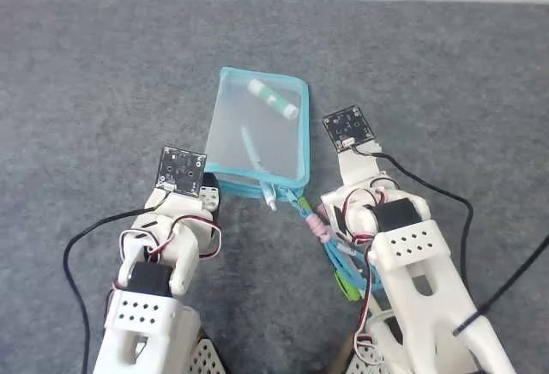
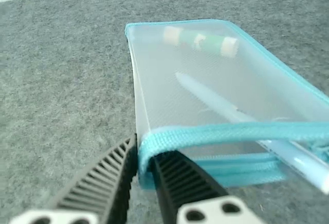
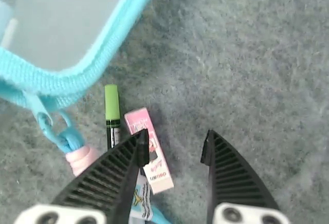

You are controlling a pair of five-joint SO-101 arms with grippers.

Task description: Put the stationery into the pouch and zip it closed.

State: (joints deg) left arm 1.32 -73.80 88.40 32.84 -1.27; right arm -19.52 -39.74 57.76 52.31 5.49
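While the left gripper (image 2: 144, 154) pinches the pouch (image 2: 205, 131) rim and the right gripper (image 3: 177, 134) hangs spread over the loose pink eraser (image 3: 150, 154), a pen (image 1: 255, 155) lies inside, zip unclosed.

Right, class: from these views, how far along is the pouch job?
Done: a green-and-white stick lies inside the pouch; a pale blue pen is mostly in, tip poking out. In hand: the left end effector pinches the pouch's open edge; the right end effector hangs open above a small pink box and a green pen. Remaining: both go in, then zip shut.
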